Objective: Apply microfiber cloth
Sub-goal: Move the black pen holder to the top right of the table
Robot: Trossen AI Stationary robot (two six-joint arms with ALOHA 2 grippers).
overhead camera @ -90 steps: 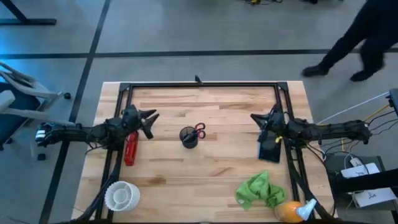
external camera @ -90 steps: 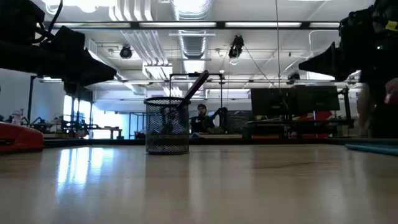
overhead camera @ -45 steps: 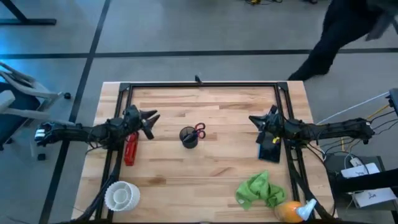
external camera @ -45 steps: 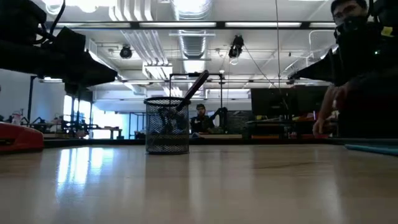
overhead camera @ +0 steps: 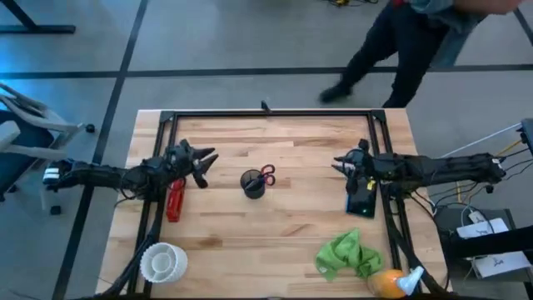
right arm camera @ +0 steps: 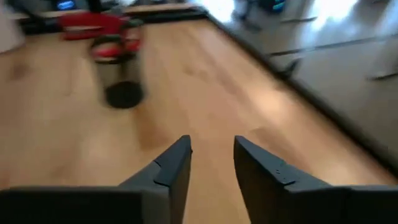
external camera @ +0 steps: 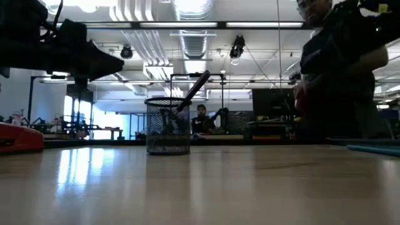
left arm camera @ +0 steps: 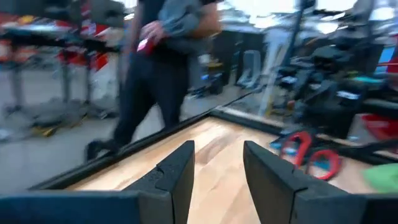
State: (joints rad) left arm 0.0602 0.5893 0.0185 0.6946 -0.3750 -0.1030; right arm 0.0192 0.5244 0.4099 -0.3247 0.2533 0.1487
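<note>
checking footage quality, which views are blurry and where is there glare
Left wrist view: the walking person and the room are motion-smeared. Right wrist view: the mesh cup and table are blurred. Low view: ceiling lights reflect off the table.

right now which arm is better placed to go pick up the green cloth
Right. The microfiber cloth lies at the table's near right corner, on the same side as the right gripper, whose fingers are open. The left gripper hovers across the table, beyond the pen cup.
</note>
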